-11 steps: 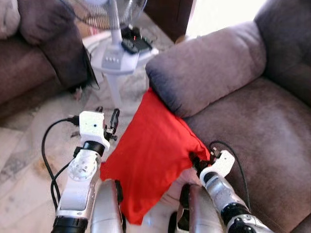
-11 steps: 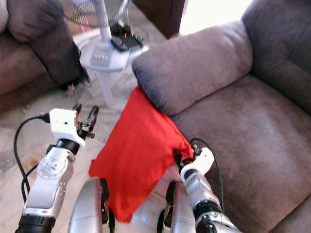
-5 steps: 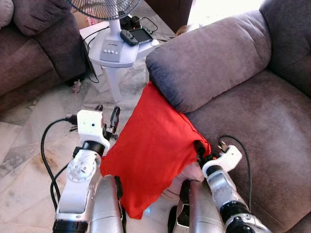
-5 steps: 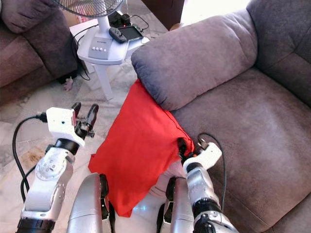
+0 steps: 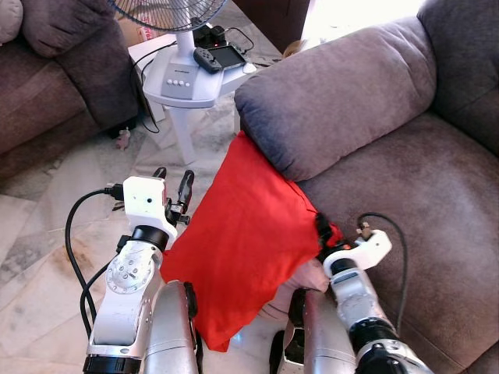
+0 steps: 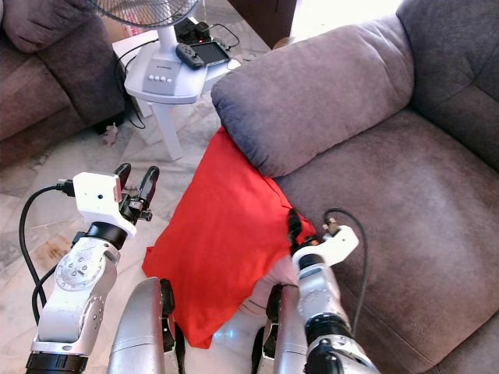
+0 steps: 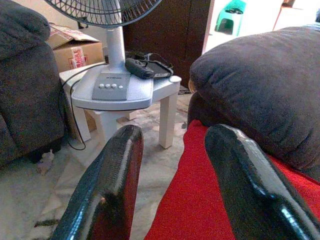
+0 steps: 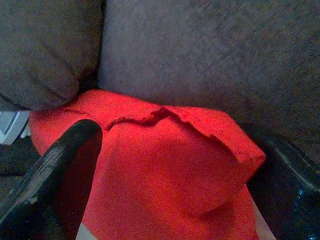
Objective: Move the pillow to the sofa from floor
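A red pillow [image 5: 242,257] hangs tilted against the front of a grey-brown sofa [image 5: 405,195], its upper corner tucked under the overhanging sofa armrest [image 5: 335,93] and its lower corner pointing down over the marble floor [image 5: 47,265], in front of the robot's silver legs. The right gripper [image 5: 322,231] is open around the pillow's right corner at the front edge of the seat cushion, its two black fingers spread wide on either side of a fold of red fabric; the right wrist view shows that bunched corner [image 8: 200,150] lying between the open fingers [image 8: 55,165], with the sofa upholstery just behind. The left gripper [image 5: 173,187] is raised just beside the pillow's left edge, its fingers spread apart and gripping nothing; in the left wrist view the two fingers [image 7: 115,185] frame the scene ahead, red cloth lying near one of them. Beyond the pillow stands a small white side table [image 5: 183,117] carrying the base of a pedestal fan [image 5: 175,12], with a black handheld game console [image 5: 222,56] and cables resting on the tabletop. A second dark sofa [image 5: 54,70] sits on the robot's left, and a cardboard box [image 7: 75,50] stands behind the table.
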